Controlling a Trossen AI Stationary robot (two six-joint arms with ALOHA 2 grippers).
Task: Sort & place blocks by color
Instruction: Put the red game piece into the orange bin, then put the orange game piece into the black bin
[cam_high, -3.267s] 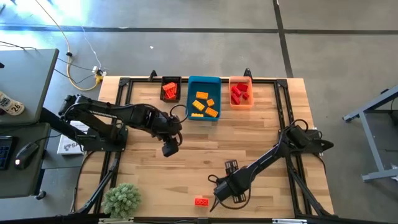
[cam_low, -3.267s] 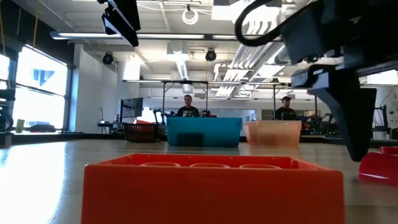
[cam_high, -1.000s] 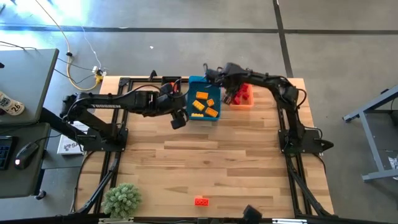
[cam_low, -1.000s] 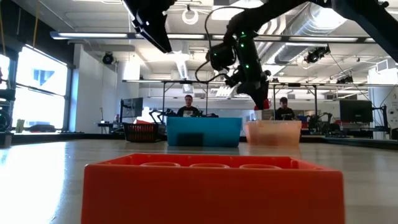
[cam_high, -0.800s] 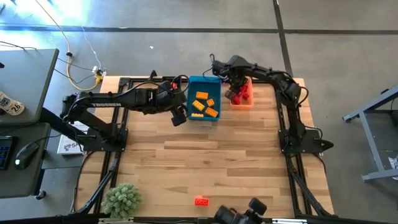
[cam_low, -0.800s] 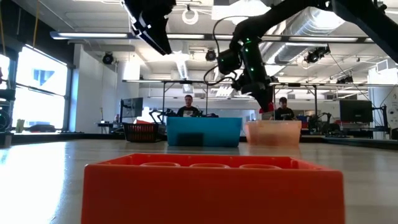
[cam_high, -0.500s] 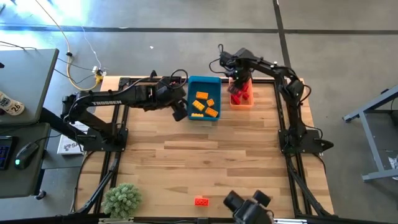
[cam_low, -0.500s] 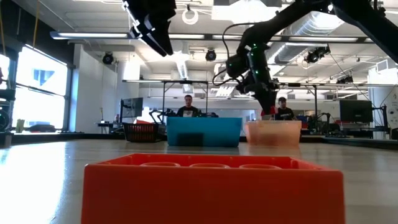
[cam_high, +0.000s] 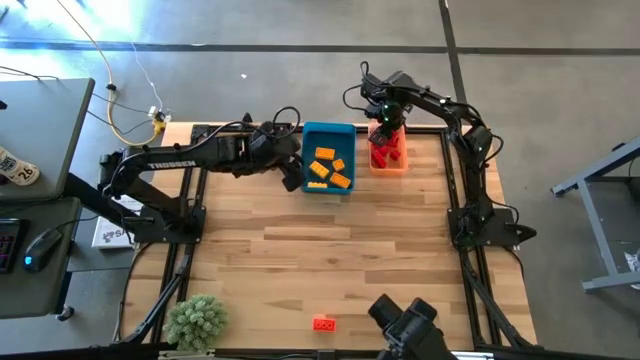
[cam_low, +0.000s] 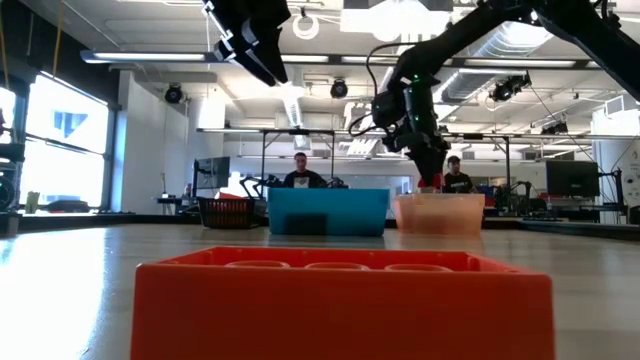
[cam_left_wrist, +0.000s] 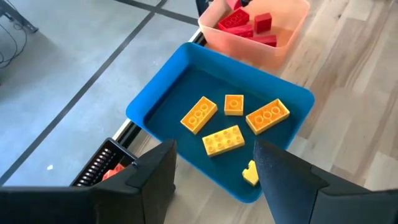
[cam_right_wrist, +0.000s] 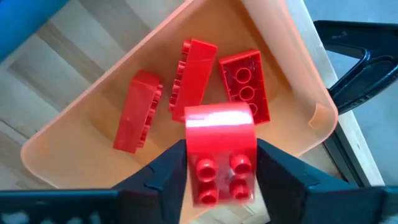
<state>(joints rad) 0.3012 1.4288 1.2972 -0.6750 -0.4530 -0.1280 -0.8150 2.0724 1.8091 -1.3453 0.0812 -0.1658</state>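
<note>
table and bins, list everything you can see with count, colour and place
orange bin: one, far edge, right of the blue bin; holds red bricks, three lying inside by the right wrist view
blue bin: one, far edge, middle; five yellow-orange bricks
black bin: one, left of the blue bin, mostly hidden by the left arm
red brick: one, alone near the front edge
plant: one, green, front left corner
left gripper: open, empty, beside the blue bin
right gripper: over the orange bin, red block between its fingers
</note>
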